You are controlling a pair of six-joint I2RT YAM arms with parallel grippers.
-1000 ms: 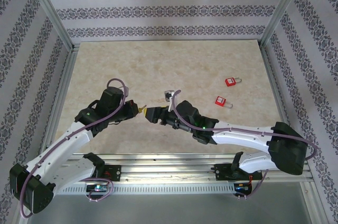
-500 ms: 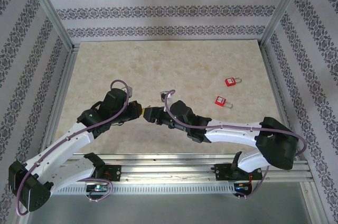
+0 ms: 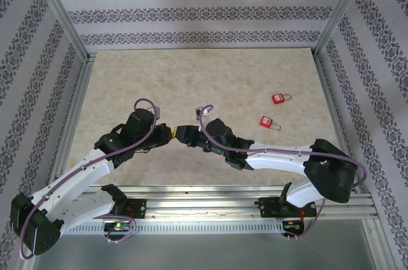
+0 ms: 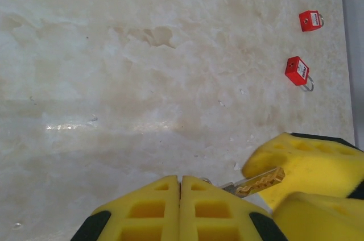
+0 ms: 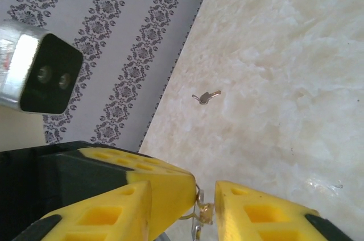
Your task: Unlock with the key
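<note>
One key (image 4: 254, 182) is clamped in the left gripper (image 4: 180, 187), whose yellow foam fingers are pressed flat together with a bare seam between them. A short blade is seen jutting out beside those fingers toward the right. It is silvery at the root and brass-coloured along the toothed edge. The head is covered by the pads, so its shape and colour cannot be told. The blade's tip is laid against the edge of one yellow pad of the right gripper (image 5: 206, 188), over the pale marbled table (image 4: 114, 82).

In the right wrist view that gripper's fingers are seen narrowly parted. A piece of bright metal (image 5: 203, 210) is seen in the gap, close to the right-hand finger only. It is not being gripped.

From above, the two grippers are seen tip to tip over the near middle of the table, one arm reaching in from each side.

Two red padlocks with thin silver shackles are laid flat toward the table's right side, well apart from the grippers. The nearer padlock (image 4: 298, 71) and the farther padlock (image 4: 310, 20) are close together but not touching.

A small silvery object (image 5: 206, 96), too small to name, is seen lying on the table near the patterned wall (image 5: 114, 36). A silver-cased block (image 5: 37, 73) with a dark face is seen at the upper left of the right wrist view.
</note>
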